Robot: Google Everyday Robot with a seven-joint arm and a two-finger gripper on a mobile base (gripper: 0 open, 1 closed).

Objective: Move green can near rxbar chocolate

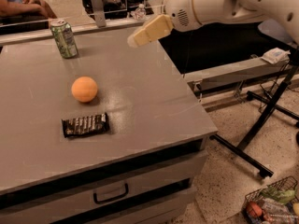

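The green can (64,38) stands upright near the far left corner of the grey bench (154,101), its silver top showing, with nothing touching it. Nearer the camera than the can and slightly to its right lies an orange ball (84,88), well apart from the can. Further from the can on the same line, just past the ball, the rxbar chocolate (86,124) lies flat in its dark shiny wrapper, its long side roughly parallel to the bench's front edge. The ball sits between the can and the bar. To the right of the can, at about the can's depth, the pale tool (136,39) hangs in the air above the bench's far right part. It is well apart from the can and holds nothing; whether it is spread or pressed together cannot be told. The white arm (219,6) behind it stretches off to the upper right. Far from the can, on the speckled floor at lower right, sits a wire basket (271,204) with items in it.
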